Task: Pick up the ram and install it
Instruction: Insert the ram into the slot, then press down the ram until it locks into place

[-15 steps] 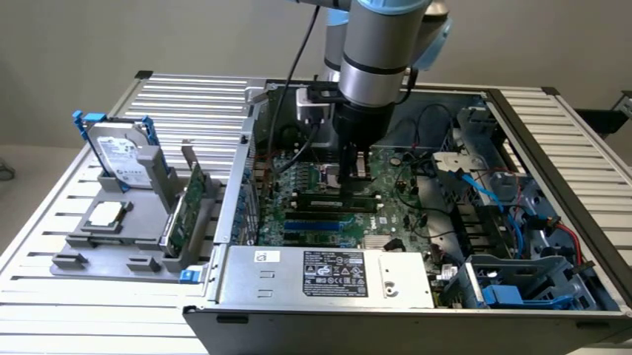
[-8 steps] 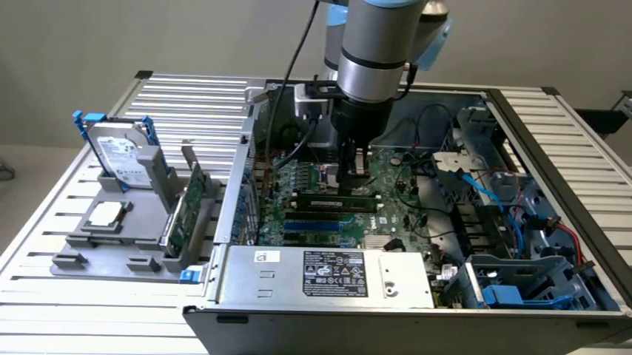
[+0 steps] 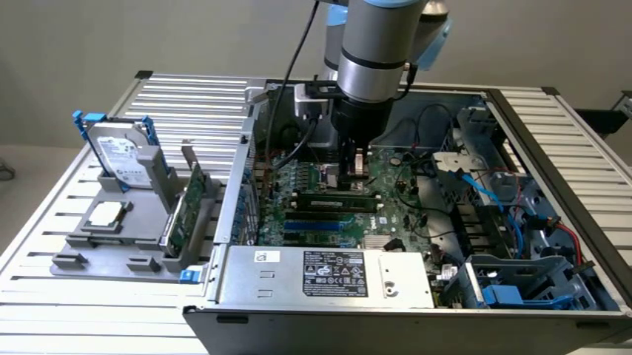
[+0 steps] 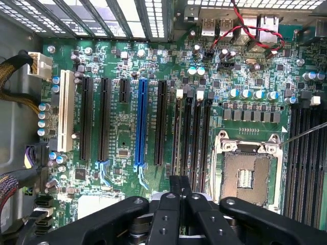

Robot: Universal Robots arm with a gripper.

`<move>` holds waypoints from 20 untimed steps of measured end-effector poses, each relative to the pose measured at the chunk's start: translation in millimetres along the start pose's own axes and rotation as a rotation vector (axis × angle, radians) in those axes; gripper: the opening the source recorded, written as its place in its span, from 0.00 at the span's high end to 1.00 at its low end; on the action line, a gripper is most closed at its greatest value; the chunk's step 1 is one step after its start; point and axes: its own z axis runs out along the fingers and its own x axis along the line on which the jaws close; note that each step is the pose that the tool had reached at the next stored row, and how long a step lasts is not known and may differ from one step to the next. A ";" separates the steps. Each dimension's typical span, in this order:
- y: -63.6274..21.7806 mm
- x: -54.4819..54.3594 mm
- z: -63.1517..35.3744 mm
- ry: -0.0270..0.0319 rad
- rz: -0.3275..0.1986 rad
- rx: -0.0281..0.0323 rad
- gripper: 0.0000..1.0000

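Observation:
The ram (image 3: 336, 200), a long narrow green stick with dark chips, stands on edge in the motherboard's slot area inside the open computer case (image 3: 237, 214). My gripper (image 3: 356, 171) hangs straight down just behind the stick, its tip close above the board. In the wrist view the black fingers (image 4: 171, 204) are pressed together with nothing visible between them, and my gripper (image 4: 180, 185) lines up with the bank of black memory slots (image 4: 196, 132) beside the CPU socket (image 4: 250, 173).
At the exterior view's left, a grey holder (image 3: 99, 251) carries a hard drive (image 3: 123, 155), a CPU chip (image 3: 106, 214) and a taller green expansion card (image 3: 192, 211). The power supply (image 3: 331, 274) fills the case front. Blue cables (image 3: 484, 192) and drive bays crowd the right.

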 end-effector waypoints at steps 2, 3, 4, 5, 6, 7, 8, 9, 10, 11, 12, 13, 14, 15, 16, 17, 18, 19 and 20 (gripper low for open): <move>0.0 0.0 0.0 0.0000 0.000 0.0000 0.89; 0.0 0.0 0.0 0.0000 0.000 0.0000 0.89; 0.0 0.0 0.0 0.0000 0.000 0.0000 0.89; 0.0 0.0 0.0 0.0000 0.000 0.0000 0.89; 0.0 0.0 0.0 0.0000 0.000 0.0000 0.89; 0.0 0.0 0.0 0.0000 0.000 0.0000 0.89; 0.0 0.0 0.0 0.0000 0.000 0.0000 0.89; 0.0 0.0 0.0 0.0000 0.000 0.0000 0.89; 0.0 0.0 0.0 0.0000 0.000 0.0000 0.89; 0.1 0.0 0.0 0.0000 0.000 0.0000 0.89; 0.9 -0.1 0.0 0.0000 0.000 -0.0004 0.89; 3.3 -0.1 0.2 0.0000 0.000 -0.0005 0.89; 7.4 -0.5 0.6 -0.0002 0.000 -0.0004 0.89; 11.9 -0.9 1.2 -0.0001 0.000 -0.0005 0.89; 15.5 -1.2 1.7 -0.0002 0.000 -0.0004 0.89; 18.8 -1.4 2.3 -0.0003 0.000 -0.0004 0.89; 21.8 -1.6 2.9 -0.0003 0.000 -0.0007 0.89; 24.2 -1.8 3.4 -0.0003 0.000 -0.0009 0.89; 26.5 -1.9 3.9 -0.0003 0.000 -0.0014 0.89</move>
